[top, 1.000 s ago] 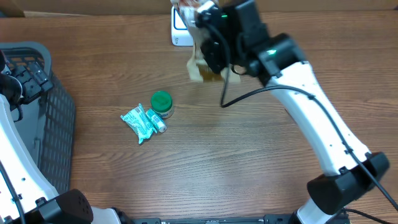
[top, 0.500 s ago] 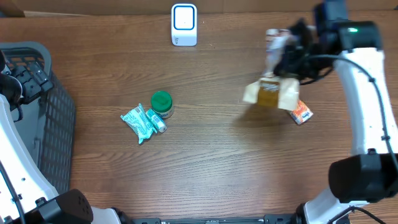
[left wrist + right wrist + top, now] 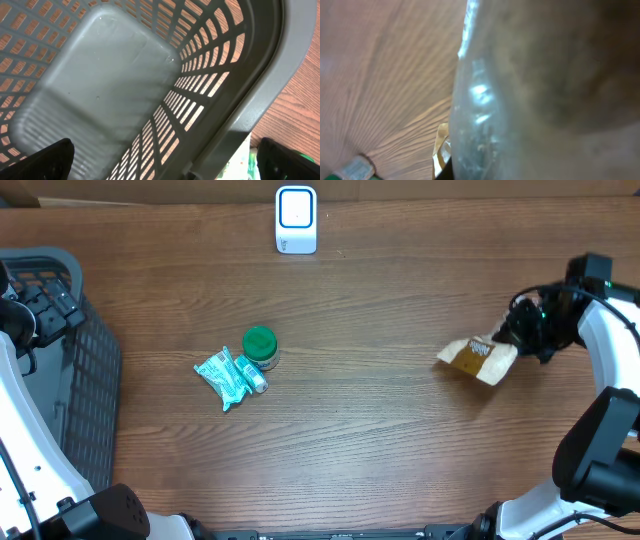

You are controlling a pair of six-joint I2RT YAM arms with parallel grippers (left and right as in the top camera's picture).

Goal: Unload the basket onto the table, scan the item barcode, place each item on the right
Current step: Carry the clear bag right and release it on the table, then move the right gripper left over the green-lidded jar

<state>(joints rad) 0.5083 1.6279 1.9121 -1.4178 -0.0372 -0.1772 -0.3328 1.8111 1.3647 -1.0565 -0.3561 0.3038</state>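
Cannot tell whether pinching or merely touching the tan clear-wrapped packet [image 3: 477,360] at the right gripper [image 3: 515,335] tips, well apart from the scanner [image 3: 296,220], likely for setting down; left gripper [image 3: 162,162] spread, idle above the basket [image 3: 100,90].

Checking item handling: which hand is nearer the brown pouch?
Right. The right hand is at the brown pouch; the left hand hangs over the basket, far away.
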